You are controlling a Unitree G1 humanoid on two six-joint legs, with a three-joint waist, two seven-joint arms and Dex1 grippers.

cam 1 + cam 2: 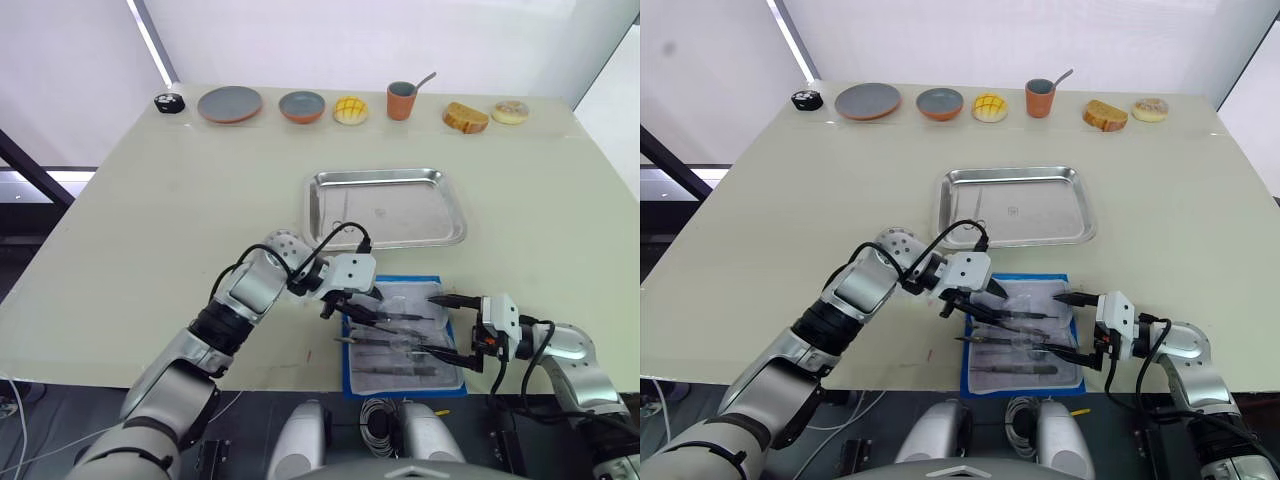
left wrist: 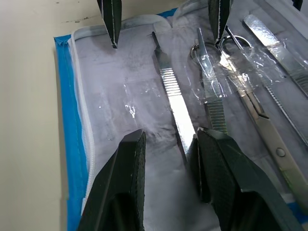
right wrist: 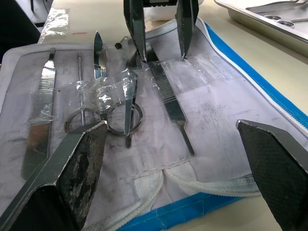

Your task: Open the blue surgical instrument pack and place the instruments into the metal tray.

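2 grippers meet over the blue surgical instrument pack (image 1: 403, 338), which lies open at the lower centre of the head views, on the near edge of the table (image 1: 150, 220), its grey-white lining facing up and its blue border showing round the edges. the instruments (image 3: 126, 108) lie side by side on the lining under clear plastic strips: scissors with ring handles, flat ribbed handles and thin forceps. the left gripper (image 1: 362, 313) reaches in from the left of the frame onto the pack's left part; in the left wrist view its 2 black fingers (image 2: 126, 183) stand slightly apart, low over the lining, with 1 slim ribbed handle (image 2: 174, 103) running up between them, and i cannot tell whether they touch it. the right gripper (image 1: 440, 325) comes in from the lower right, its fingers spread wide, 1 tip above the pack's upper right part and 1 over its lower right part.

the metal tray (image 1: 386, 206) sits in the middle of the frame, just beyond the pack and apart from it; in the right wrist view something silver lies in its near corner. along the top of the frame stand a grey plate (image 1: 229, 103), a bowl (image 1: 301, 105), a cup with a spoon (image 1: 402, 99) and some pastries (image 1: 466, 117).
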